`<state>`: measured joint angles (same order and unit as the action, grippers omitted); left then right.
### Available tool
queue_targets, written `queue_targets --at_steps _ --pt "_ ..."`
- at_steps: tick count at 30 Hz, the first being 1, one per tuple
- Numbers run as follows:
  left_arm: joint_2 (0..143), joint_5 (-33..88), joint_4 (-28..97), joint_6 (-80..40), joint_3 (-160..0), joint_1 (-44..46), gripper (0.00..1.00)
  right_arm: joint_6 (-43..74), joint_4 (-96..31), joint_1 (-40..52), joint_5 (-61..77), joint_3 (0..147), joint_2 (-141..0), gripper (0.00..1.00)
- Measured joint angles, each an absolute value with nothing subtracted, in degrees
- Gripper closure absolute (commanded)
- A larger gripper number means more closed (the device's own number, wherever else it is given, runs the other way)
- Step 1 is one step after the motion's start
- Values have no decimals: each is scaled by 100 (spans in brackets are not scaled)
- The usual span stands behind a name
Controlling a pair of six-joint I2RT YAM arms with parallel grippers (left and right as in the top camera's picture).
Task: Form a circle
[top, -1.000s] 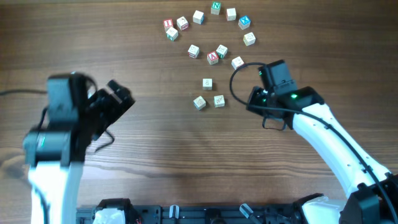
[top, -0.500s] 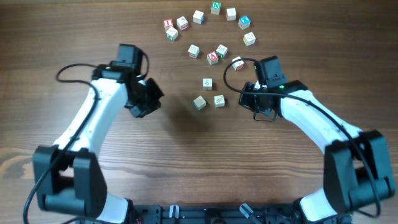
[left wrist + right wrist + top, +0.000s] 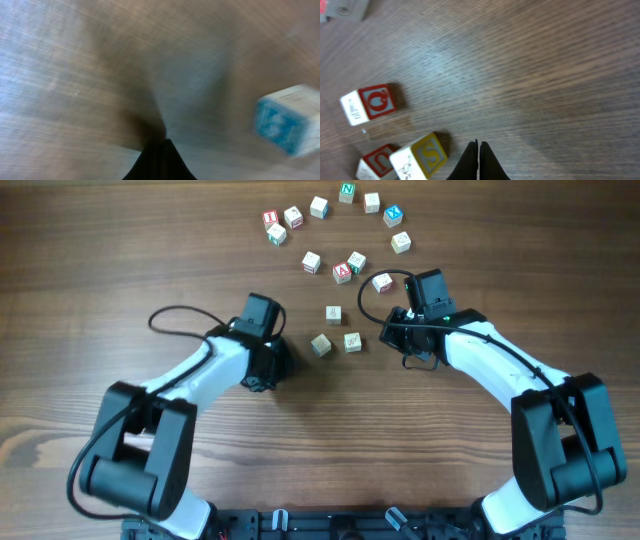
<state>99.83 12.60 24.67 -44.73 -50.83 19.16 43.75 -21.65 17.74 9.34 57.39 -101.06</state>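
Note:
Several small pale wooden letter cubes lie at the top middle of the table. Some make a loose arc from a red-lettered cube point(image 3: 270, 220) over a green N cube point(image 3: 347, 192) to a pale cube point(image 3: 401, 242). Others are scattered below, such as a red A cube point(image 3: 342, 272) and a pair point(image 3: 320, 345) point(image 3: 352, 341). My left gripper point(image 3: 270, 370) is shut and empty, left of that pair; a blurred blue-lettered cube point(image 3: 282, 125) shows beside it. My right gripper point(image 3: 478, 145) is shut and empty, just right of a yellow S cube point(image 3: 420, 154).
A red Q cube point(image 3: 370, 102) and a red U cube point(image 3: 375, 162) lie left of my right fingers. One cube point(image 3: 382, 281) sits close to the right wrist's cable. Both arms reach in from the bottom corners over the wooden table point(image 3: 120, 240).
The left arm swung right and down to sit beside the lower cubes, and its gripper went from open to shut. The right arm shifted slightly left.

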Motion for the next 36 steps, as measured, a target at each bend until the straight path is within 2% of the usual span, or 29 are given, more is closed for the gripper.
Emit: queue_targets --at_steps 2,5,36 --pt "9974 1643 1752 -4558 -4812 1885 96 4421 -2180 1774 891 5734 -10106 96" --pt "9968 2012 1313 -4613 -4600 1966 96 4541 -2178 1774 878 5734 -10106 96" --pt "10020 1702 698 -5140 -4519 2106 96 4602 -1549 1815 1157 5072 -10106 96"
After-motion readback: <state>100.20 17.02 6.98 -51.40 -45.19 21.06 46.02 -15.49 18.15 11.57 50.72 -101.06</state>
